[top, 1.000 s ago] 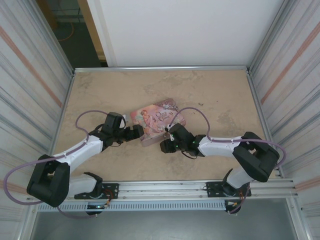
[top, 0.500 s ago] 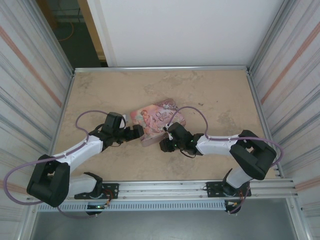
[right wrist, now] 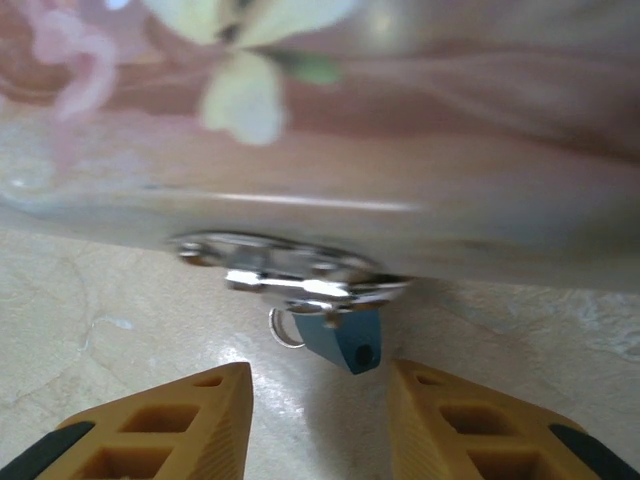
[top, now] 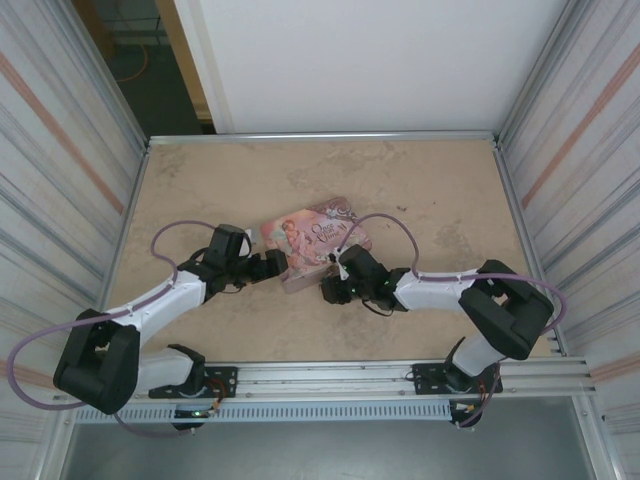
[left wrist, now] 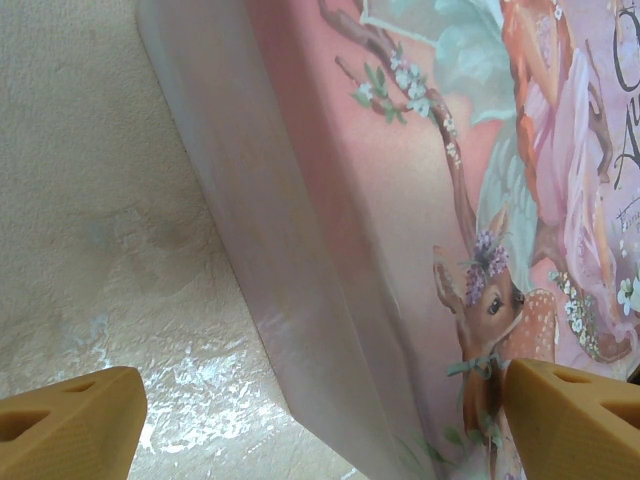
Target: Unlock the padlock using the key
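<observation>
Worktop [top: 430, 180] from above: we see a pink tin [top: 312, 243] lying near its middle. The left gripper [top: 278, 266] is at the tin's left side. The right gripper [top: 328, 282] is at the side of the tin that faces the near edge. From up here the padlock is too small for us to pick out.

From the left wrist we see the left gripper [left wrist: 320, 425] opened very wide. Its yellow fingers [left wrist: 70, 420] stand one on each side of a corner of the tin, which has a deer and a fairy painted on its lid. We cannot tell if they touch it, and they hold nothing.

From the right wrist we see the padlock [right wrist: 345, 342], small and blue. It hangs from a shiny clasp [right wrist: 290, 272] on the tin's side wall, low down by the worktop. A little silver ring [right wrist: 284, 328] sits just beside it. The right gripper [right wrist: 320, 420] is partly open with nothing between its fingers. The padlock is just in front of the gap, not touching.
</observation>
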